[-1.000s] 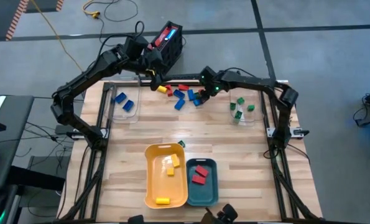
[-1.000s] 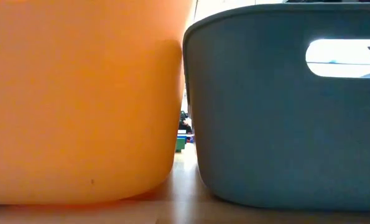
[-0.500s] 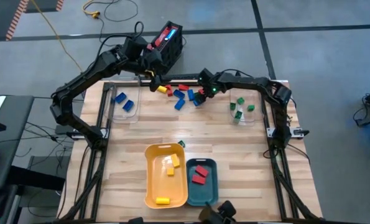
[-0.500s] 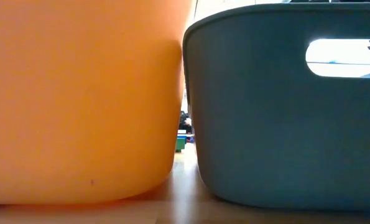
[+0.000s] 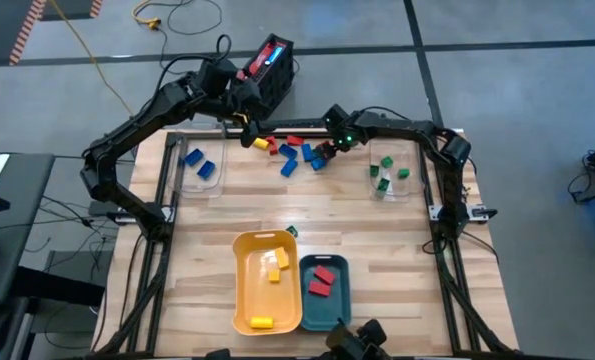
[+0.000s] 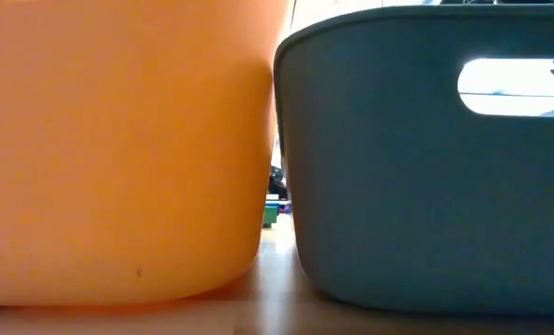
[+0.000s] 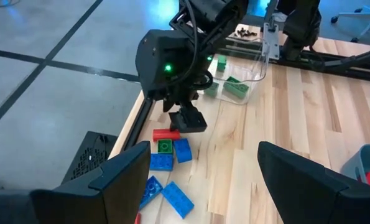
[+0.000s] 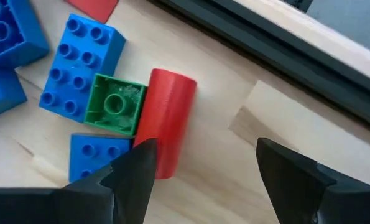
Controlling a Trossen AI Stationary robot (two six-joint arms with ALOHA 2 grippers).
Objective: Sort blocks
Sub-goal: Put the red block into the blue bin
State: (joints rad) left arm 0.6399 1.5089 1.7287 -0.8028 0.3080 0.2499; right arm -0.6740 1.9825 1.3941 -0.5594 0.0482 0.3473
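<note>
You see: yellow tray (image 5: pixel 242 300) touching teal tray (image 5: pixel 339 305) | clear containers (image 5: pixel 209 182), (image 5: pixel 405 185) apart | table (image 5: pixel 377 240)

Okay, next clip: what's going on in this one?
A two-arm robot is sorting blocks by colour. The right gripper, open, hovers over the loose pile at the table's far edge, fingers either side of a red block that lies against a small green block. The left gripper waits beside the same pile, also open. Yellow blocks already lie in the yellow tray, red ones in the teal tray, and blue and green ones sit in clear containers.
</note>
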